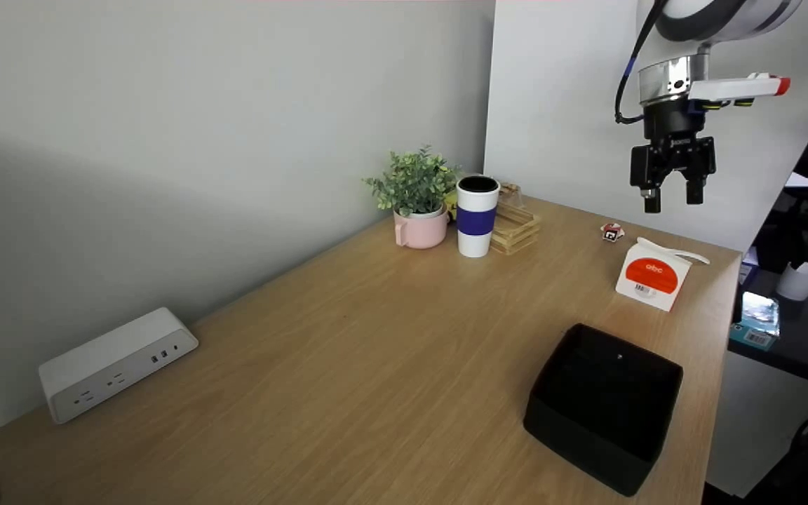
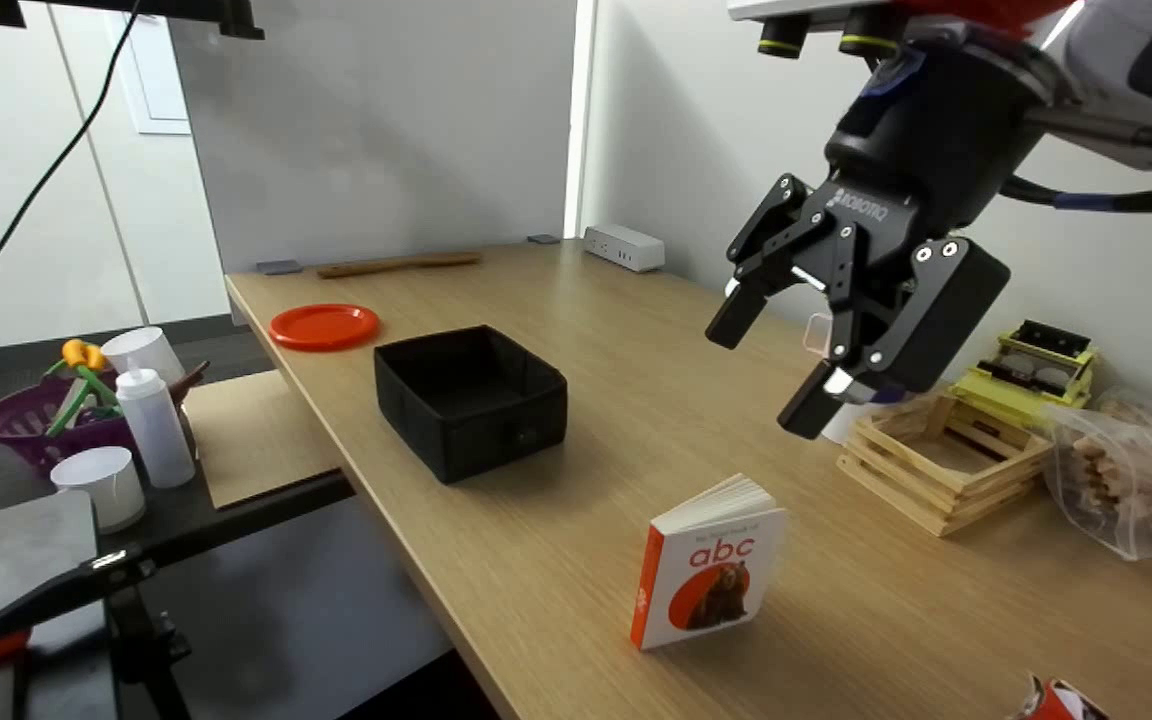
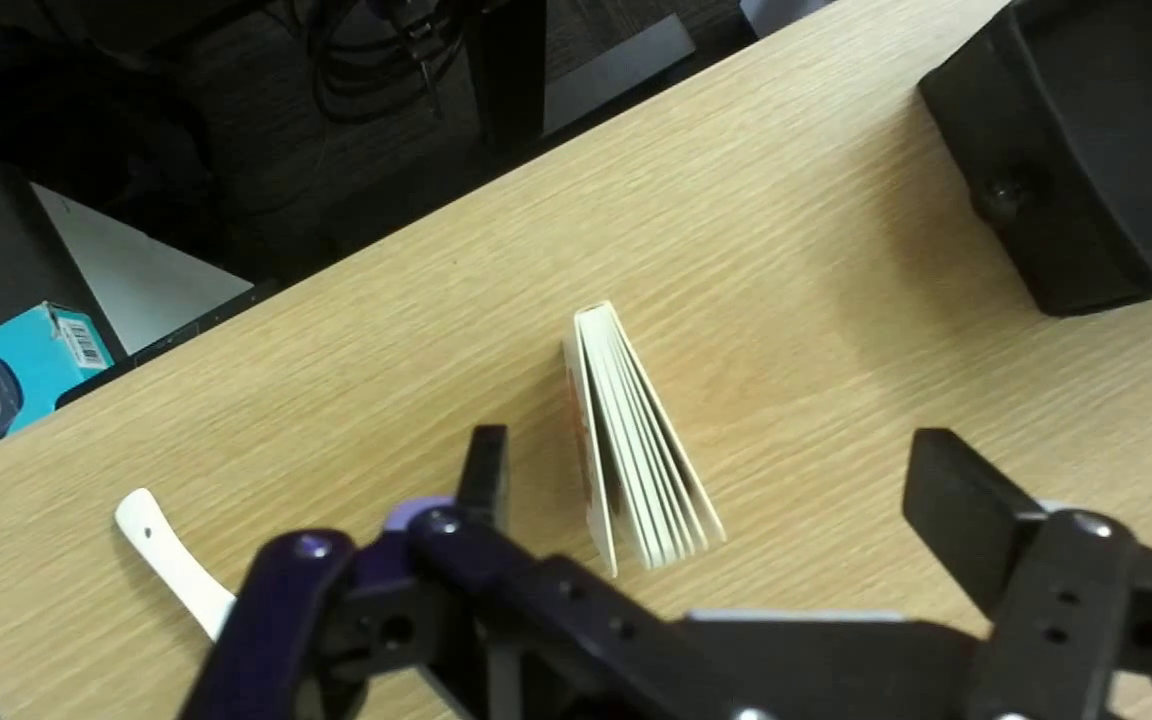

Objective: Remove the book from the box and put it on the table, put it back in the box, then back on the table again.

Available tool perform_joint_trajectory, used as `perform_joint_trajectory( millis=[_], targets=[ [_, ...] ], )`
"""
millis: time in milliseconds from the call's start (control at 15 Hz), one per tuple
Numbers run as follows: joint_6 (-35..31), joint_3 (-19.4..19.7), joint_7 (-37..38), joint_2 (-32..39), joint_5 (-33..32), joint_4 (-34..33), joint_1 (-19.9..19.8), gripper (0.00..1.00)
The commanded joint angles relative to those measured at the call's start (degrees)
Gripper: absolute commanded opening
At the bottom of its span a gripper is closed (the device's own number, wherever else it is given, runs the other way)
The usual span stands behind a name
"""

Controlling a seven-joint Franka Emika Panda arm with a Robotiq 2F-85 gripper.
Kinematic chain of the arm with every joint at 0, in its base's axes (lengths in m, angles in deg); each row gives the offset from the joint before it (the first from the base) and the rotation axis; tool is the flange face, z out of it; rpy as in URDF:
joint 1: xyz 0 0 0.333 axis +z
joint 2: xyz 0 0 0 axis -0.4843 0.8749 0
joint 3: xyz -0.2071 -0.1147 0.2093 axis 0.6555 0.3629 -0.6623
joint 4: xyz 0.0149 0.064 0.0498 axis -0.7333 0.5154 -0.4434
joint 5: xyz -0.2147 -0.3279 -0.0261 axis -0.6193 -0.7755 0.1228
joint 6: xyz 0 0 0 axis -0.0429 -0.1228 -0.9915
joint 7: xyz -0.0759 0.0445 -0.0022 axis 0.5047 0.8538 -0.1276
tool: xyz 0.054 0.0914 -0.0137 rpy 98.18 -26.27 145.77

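Note:
The white book with a red-orange patch stands on edge with its pages fanned, on the table (image 1: 376, 372), in both exterior views (image 1: 646, 284) (image 2: 706, 580). In the wrist view the book (image 3: 626, 450) shows from above, between and below the fingers. The black box shows in both exterior views (image 1: 576, 449) (image 2: 506, 435), open at the top with nothing visible inside; the wrist view shows part of the box (image 3: 1026, 200) at upper right. My gripper (image 1: 672, 198) is open and empty, above the table and apart from the book; it also shows in an exterior view (image 2: 769, 365) and the wrist view (image 3: 713, 465).
A white spoon (image 3: 176, 560) lies near the book. A cup (image 1: 475, 217), a potted plant (image 1: 421, 230), a wooden crate (image 2: 936, 490) and a plastic bag (image 2: 1126, 490) stand along the wall. A red plate (image 2: 324, 327) lies beyond the box. A power strip (image 1: 120, 365) sits by the wall.

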Motion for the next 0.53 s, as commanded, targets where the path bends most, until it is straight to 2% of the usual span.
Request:
perform_joint_trajectory(
  millis=[0, 467],
  targets=[
    [0.02, 0.16, 0.15, 0.71, -0.23, -0.55, 0.24, 1.0],
    [-0.49, 0.43, 1.38, 5.43, 0.11, -1.48, -0.15, 1.0]
  ],
)
